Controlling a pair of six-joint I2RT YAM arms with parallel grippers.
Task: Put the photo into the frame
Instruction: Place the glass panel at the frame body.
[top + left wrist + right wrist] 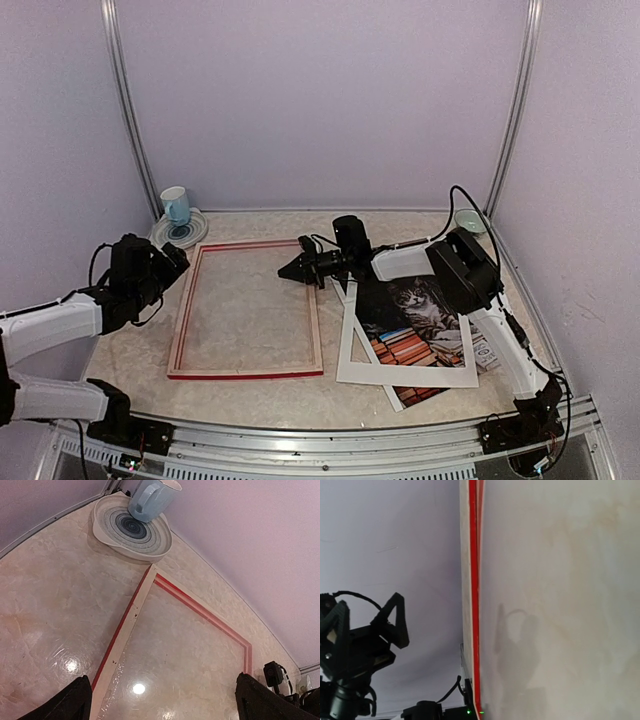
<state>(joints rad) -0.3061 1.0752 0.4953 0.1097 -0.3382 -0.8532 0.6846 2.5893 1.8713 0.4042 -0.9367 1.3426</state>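
Lying empty left of centre, the frame [245, 374] has no picture in it yet.
The photo [420, 310] rests to its right under a white mat [400, 375]. The right gripper [290, 268] is clenched on nothing by the frame's far right corner, and the left gripper [176, 258] gapes over the frame's left rail.

The table [50, 605] has a pale, marble-patterned surface, smooth and glossy enough to mirror the lamps as bright spots. The frame [127, 625] is pale, bare-looking wood with a matt red painted face. The photo [415, 310] is a paper print, and the mat [352, 350] looks like matt white card. The plate [150, 545] and mug [150, 497] look like smooth glazed ceramic with a soft sheen.
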